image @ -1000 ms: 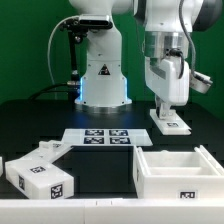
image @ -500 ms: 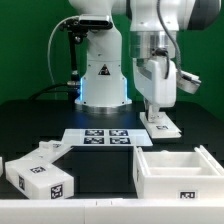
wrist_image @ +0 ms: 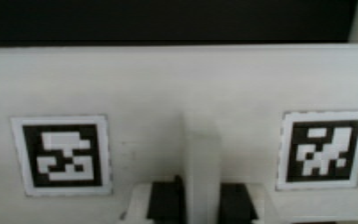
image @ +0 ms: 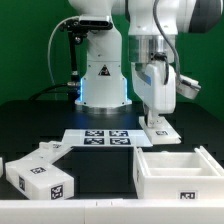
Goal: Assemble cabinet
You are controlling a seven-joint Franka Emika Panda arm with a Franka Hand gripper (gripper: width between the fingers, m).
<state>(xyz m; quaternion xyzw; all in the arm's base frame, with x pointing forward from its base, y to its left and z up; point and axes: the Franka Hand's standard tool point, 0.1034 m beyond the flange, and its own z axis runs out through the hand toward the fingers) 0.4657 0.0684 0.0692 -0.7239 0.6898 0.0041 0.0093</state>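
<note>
**White plastic panel clamped in the gripper, beside the marker board**

White flat plastic panel [image: 163, 128] with square black-and-white tags sits just off the marker board's [image: 98, 137] edge, on the exterior view's right. It looks slightly tilted; cannot tell whether its lower edge touches the black table [image: 105, 170].

The arm's two-finger gripper [image: 157, 117] points down from above, clenched on the panel. In the wrist view the fingers [wrist_image: 158, 203] are pinched against a thin upright rib, with one tag on either side of it [wrist_image: 176, 80].

In front of the marker board, toward the exterior view's right, is a white open-topped box [image: 150, 166]. Its near rim is close to the panel but apart from it.

In front of the board, toward the exterior view's left, is a white boxy piece [image: 38, 172] with tags, well apart. Bare table lies between these two.
</note>
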